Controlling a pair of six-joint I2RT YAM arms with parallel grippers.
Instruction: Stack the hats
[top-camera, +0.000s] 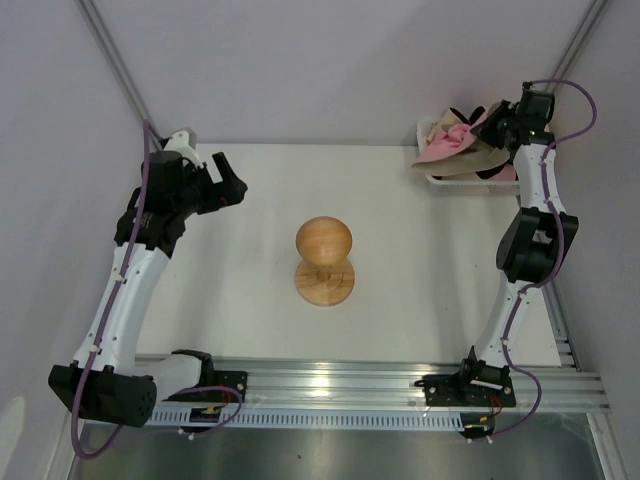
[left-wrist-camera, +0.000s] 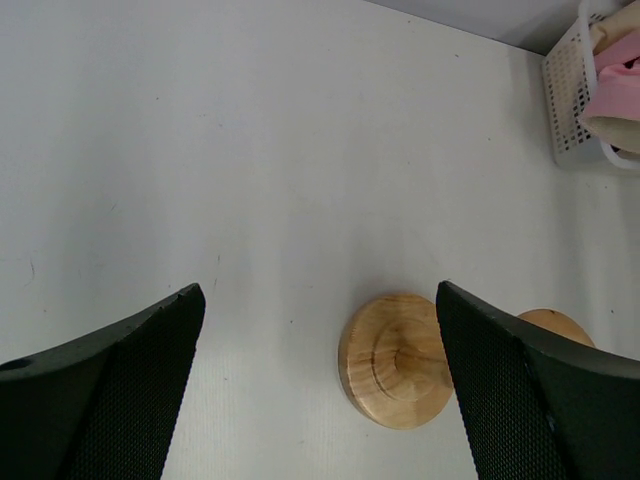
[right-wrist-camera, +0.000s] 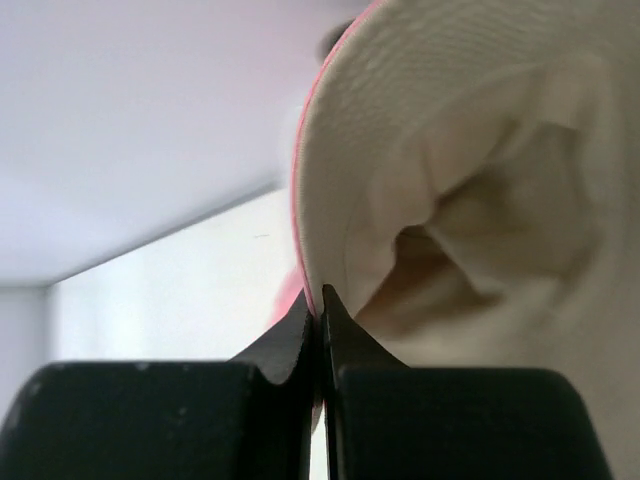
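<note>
Several hats lie piled in the white basket (top-camera: 437, 181) at the back right: a pink hat (top-camera: 445, 145) on top, a cream-beige one (top-camera: 482, 158) under it, a bit of black (top-camera: 458, 113) behind. My right gripper (top-camera: 497, 126) is at the pile, shut on the brim of the pink hat. In the right wrist view the jaws (right-wrist-camera: 322, 295) pinch a pink edge, and the hat's cream inside (right-wrist-camera: 480, 150) fills the right of the view. My left gripper (top-camera: 236, 186) is open and empty over the table's left; its jaws stand wide apart in the left wrist view (left-wrist-camera: 320, 290).
A wooden mushroom-shaped stand (top-camera: 323, 260) stands mid-table, bare; its base shows in the left wrist view (left-wrist-camera: 398, 360). The basket (left-wrist-camera: 570, 95) shows at the top right there. Grey walls close in the table's back and sides.
</note>
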